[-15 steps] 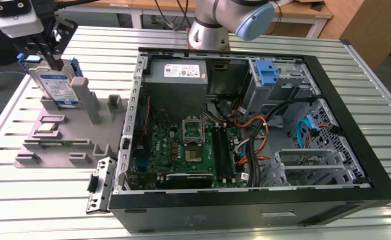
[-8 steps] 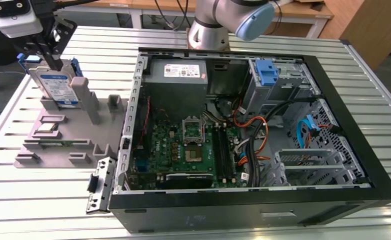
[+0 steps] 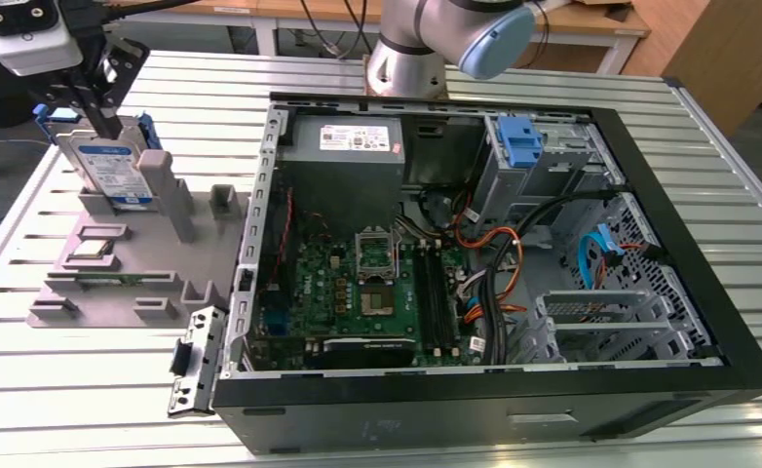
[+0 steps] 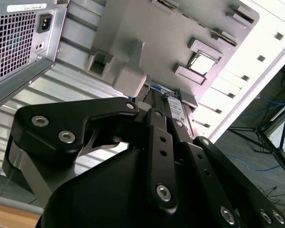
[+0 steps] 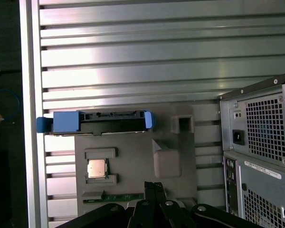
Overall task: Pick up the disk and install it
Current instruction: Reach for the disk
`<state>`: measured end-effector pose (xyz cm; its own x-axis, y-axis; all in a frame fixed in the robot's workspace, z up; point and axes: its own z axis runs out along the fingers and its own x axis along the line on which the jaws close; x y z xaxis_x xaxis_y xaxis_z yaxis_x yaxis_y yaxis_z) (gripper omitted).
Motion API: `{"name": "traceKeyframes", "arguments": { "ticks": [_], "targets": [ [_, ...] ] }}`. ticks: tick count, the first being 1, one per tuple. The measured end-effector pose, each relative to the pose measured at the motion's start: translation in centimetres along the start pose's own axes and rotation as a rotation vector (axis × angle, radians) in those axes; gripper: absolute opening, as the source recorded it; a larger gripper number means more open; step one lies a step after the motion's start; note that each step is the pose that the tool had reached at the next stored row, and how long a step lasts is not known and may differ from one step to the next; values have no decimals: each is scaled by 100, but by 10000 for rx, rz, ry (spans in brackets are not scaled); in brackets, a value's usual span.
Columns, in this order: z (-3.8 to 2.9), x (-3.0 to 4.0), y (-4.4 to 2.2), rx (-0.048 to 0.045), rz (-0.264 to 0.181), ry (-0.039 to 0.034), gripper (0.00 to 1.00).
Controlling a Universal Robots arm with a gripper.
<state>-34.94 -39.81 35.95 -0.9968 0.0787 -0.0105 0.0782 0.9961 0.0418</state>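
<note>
One disk (image 3: 111,174), upright on its edge in a slot of the grey fixture tray (image 3: 95,292), blue rails at its sides, label facing outward. Just above its top edge, the gripper (image 3: 103,122); not clamped on the disk, merely close to it. Just beside the tray, toward the exterior view's right, the open computer case (image 3: 693,331), with a blue-latched drive bay (image 3: 521,146) near its far corner. Judged step: the pick-up, install not yet begun. Calls for a square hold on the top edge and a straight lift clear of the slot.
</note>
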Motion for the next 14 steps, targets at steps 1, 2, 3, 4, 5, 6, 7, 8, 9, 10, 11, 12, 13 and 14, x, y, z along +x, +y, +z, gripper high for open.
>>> {"name": "traceKeyframes", "arguments": {
  "ticks": [1, 2, 3, 4, 5, 6, 7, 8, 9, 10, 11, 12, 13, 14],
  "targets": [
    [0, 2, 0, 1, 0, 1, 10],
    [0, 4, 0, 1, 0, 1, 10],
    [0, 6, 0, 1, 0, 1, 10],
    [0, 9, -1, 1, 0, 1, 10],
    [1, 12, -1, 1, 0, 1, 10],
    [1, 14, -1, 1, 0, 1, 10],
    [1, 15, -1, 1, 0, 1, 10],
    [1, 15, -1, 1, -1, 2, 10],
    [1, 16, -1, 1, -1, 2, 10],
    [1, 17, -1, 2, 0, 2, 10],
    [1, 17, -2, 1, 0, 2, 10],
    [2, 18, -2, 1, 0, 2, 10],
    [7, 18, -2, 0, 0, 1, 10],
    [11, 18, -2, 1, 0, 1, 10]
  ]
}}
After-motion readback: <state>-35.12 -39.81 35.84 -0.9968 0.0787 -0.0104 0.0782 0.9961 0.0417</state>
